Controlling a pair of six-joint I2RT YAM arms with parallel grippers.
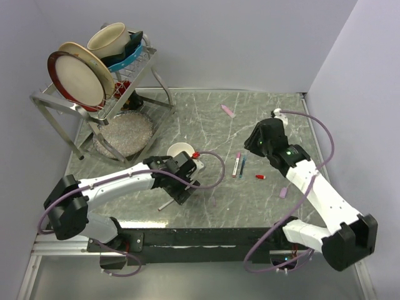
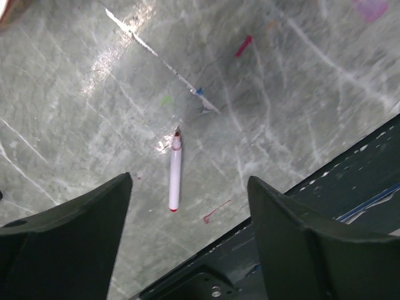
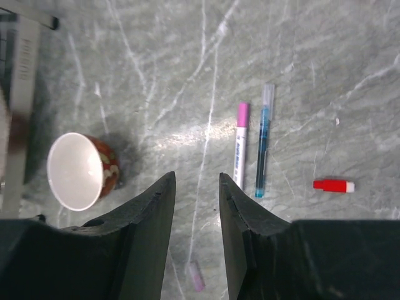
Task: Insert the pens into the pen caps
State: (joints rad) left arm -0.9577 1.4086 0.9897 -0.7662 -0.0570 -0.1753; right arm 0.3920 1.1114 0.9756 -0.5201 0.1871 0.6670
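A white pen with a red tip [image 2: 174, 178] lies on the marble table between my left gripper's open, empty fingers [image 2: 190, 187]. From above, the pen [image 1: 167, 203] lies just below the left gripper [image 1: 182, 189]. A white pen with a pink cap [image 3: 240, 147] and a blue pen [image 3: 262, 140] lie side by side, with a red cap [image 3: 333, 185] to their right. From above they show as the white pen [image 1: 236, 165], the blue pen [image 1: 242, 165] and the red cap [image 1: 260, 177]. My right gripper [image 3: 197, 181] hovers open and empty right of these pens. A lilac cap [image 3: 197, 276] lies below its fingers.
A small bowl [image 1: 181, 150] stands beside the left gripper. A dish rack [image 1: 100, 81] with plates stands far left over a glass dish [image 1: 125, 132]. A pink cap [image 1: 227, 111] lies far centre and a lilac cap [image 1: 283, 192] by the right arm. The table's dark front edge [image 2: 312, 206] is close.
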